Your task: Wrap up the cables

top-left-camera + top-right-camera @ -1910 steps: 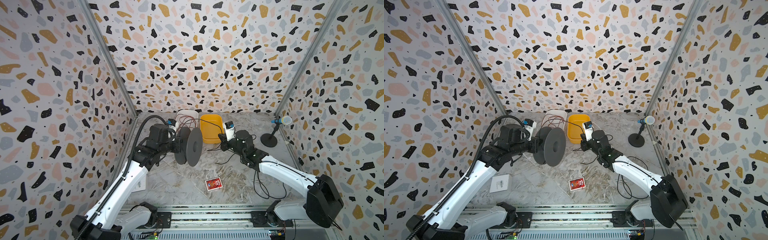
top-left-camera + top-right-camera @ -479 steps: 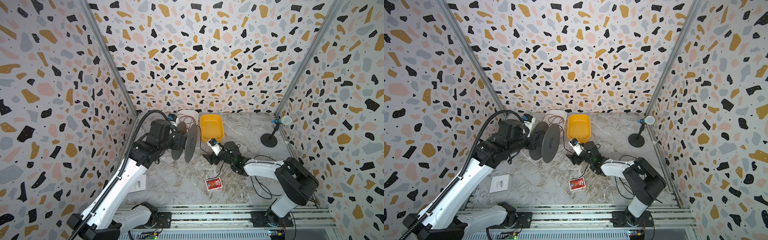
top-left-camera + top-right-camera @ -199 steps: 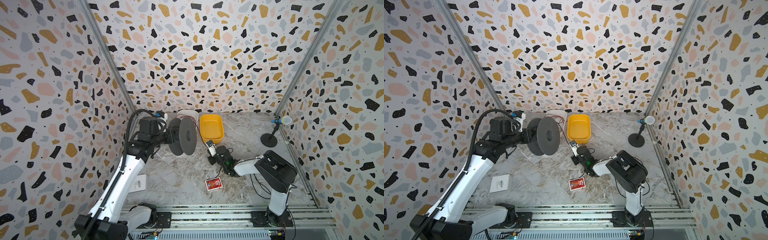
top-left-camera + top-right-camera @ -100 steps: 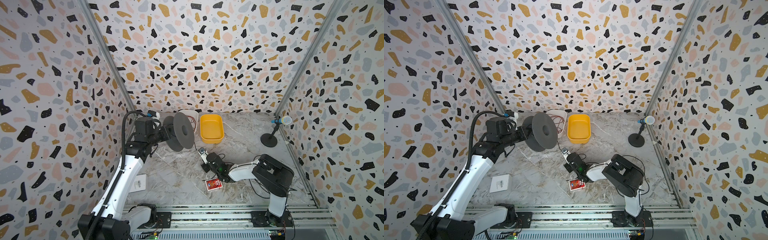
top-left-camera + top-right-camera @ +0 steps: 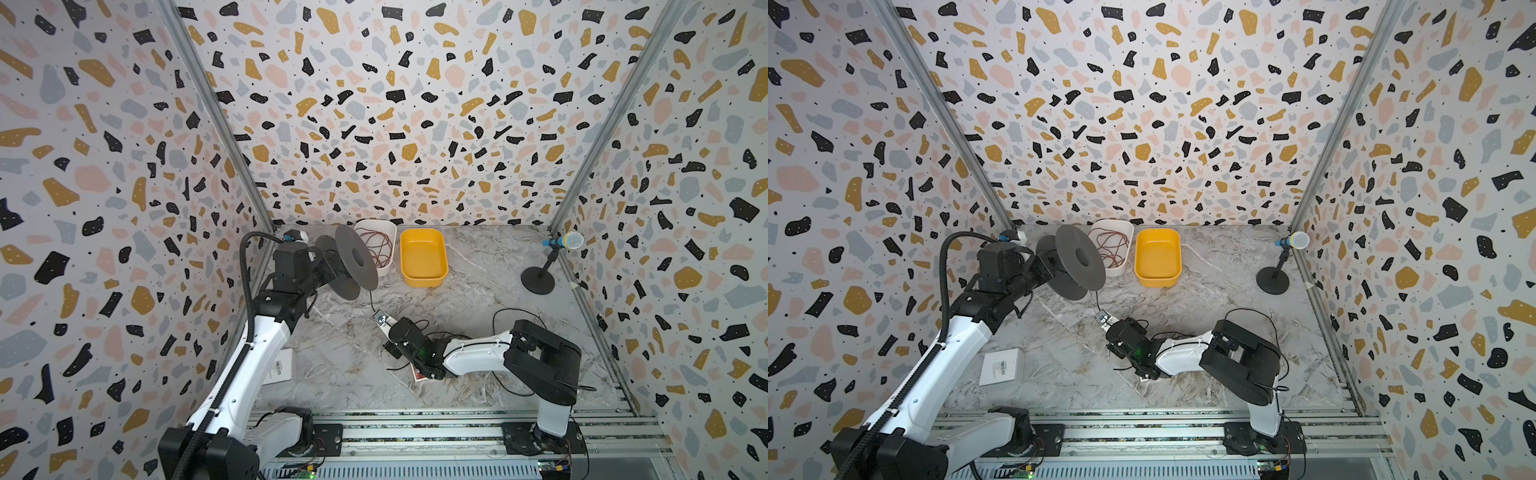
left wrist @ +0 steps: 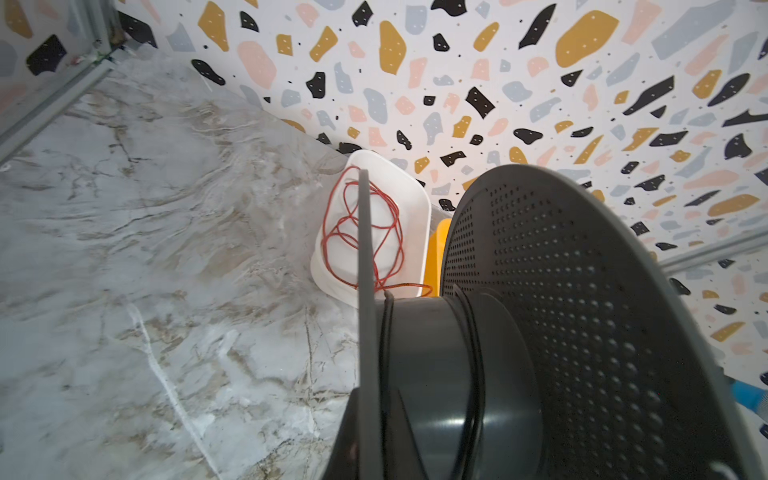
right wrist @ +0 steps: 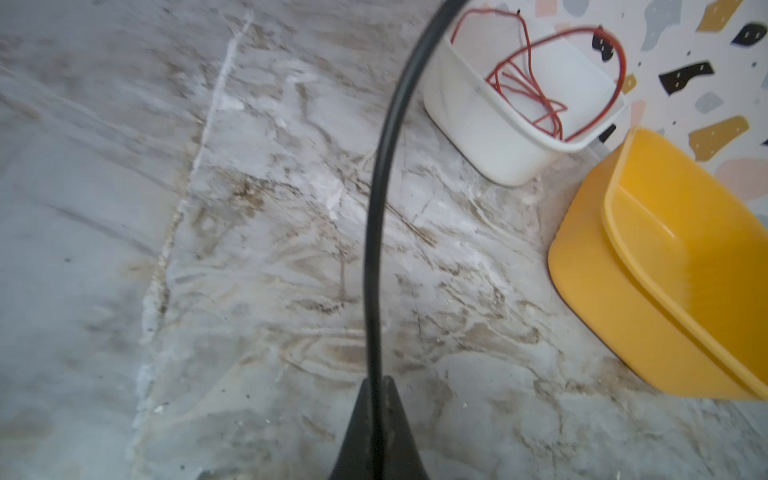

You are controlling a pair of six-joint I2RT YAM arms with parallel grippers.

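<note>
The cables are one thin black cord (image 7: 372,249). It drops from a dark grey spool (image 5: 355,261) (image 5: 1079,257) to my right gripper (image 5: 382,322) (image 5: 1102,319), then lies in loose loops (image 5: 494,324) by the right arm. In the right wrist view my right gripper (image 7: 377,386) is shut on the cord just above the marble. A turn or two of cord lies round the spool's hub (image 6: 432,374). My left gripper (image 6: 368,436) is shut on the spool's near flange and holds it up at the back left (image 5: 328,268).
A white tub (image 5: 374,222) with red wire and a yellow tub (image 5: 424,279) stand at the back wall behind the spool. A microphone stand (image 5: 538,281) is at the right wall. A white box (image 5: 1000,368) lies front left. A red card (image 5: 417,375) sits under the right wrist.
My right gripper has slid left and toward the front with the cord in it. The left arm has swung the spool a little left and back.
</note>
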